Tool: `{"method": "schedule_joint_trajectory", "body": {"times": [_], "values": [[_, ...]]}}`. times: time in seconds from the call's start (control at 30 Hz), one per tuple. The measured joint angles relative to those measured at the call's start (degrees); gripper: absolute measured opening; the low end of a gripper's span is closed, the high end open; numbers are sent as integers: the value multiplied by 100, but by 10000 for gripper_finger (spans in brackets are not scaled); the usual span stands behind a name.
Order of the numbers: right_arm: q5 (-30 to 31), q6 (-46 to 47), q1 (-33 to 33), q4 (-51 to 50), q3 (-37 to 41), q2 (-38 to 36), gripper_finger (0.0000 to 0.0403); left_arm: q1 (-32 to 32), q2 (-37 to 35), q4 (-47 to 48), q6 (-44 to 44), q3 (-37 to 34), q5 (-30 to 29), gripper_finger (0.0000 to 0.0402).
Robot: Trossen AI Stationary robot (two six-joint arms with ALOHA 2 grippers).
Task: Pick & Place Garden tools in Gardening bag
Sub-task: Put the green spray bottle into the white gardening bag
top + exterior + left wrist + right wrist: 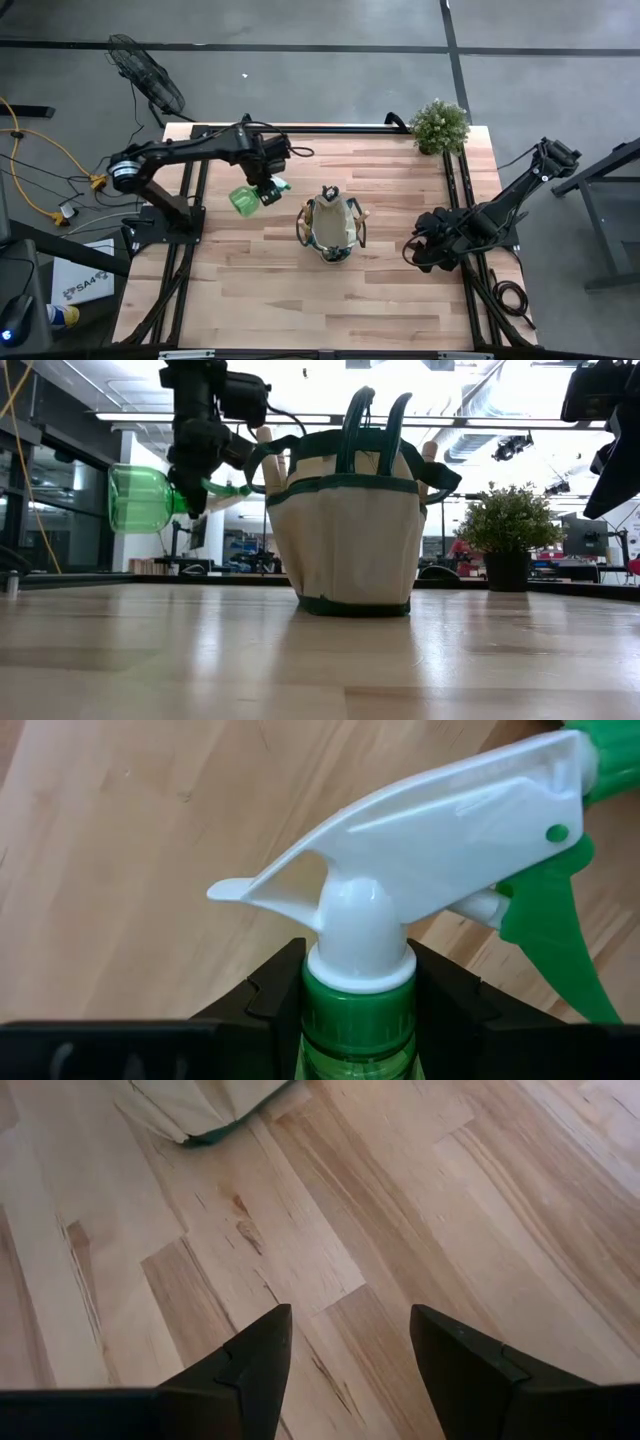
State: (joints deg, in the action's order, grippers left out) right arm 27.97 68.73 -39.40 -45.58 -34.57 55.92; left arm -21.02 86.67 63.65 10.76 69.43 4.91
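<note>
Only text I can spot: a white box (82,287) on the floor by my left arm's base, printed with something like "SA4", rest unreadable. Spray bottle, bag, table: nothing legible.

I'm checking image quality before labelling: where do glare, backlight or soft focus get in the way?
Low view: bright ceiling lights and windows backlight the beige fabric gardening bag; glare streaks the wooden table, whose near edge is soft. Left wrist view: the green spray bottle's white trigger head fills the picture, slightly soft. High and right wrist views: evenly lit, no strong shadows.
</note>
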Motion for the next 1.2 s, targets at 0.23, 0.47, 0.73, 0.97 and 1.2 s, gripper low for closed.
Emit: {"method": "schedule_joint_trajectory", "body": {"times": [0.23, 0.47, 0.73, 0.97, 1.2], "values": [[35, -2, 296, 175, 112, -174, 197, 0, -38, -11, 15, 0, 4, 133], [17, -2, 171, 277, 740, -913, 197, -2, -95, -132, -88, 2, -49, 133], [13, -2, -70, 176, 1330, -1976, 197, -308, -511, -262, -173, 6, -52, 133], [11, -2, -74, 212, 1397, -2127, 197, -800, -1157, -617, -587, 4, 525, 133], [13, -2, -74, 212, 1397, -2127, 197, -634, -1738, -2053, -1091, 8, 1565, 133]]}}
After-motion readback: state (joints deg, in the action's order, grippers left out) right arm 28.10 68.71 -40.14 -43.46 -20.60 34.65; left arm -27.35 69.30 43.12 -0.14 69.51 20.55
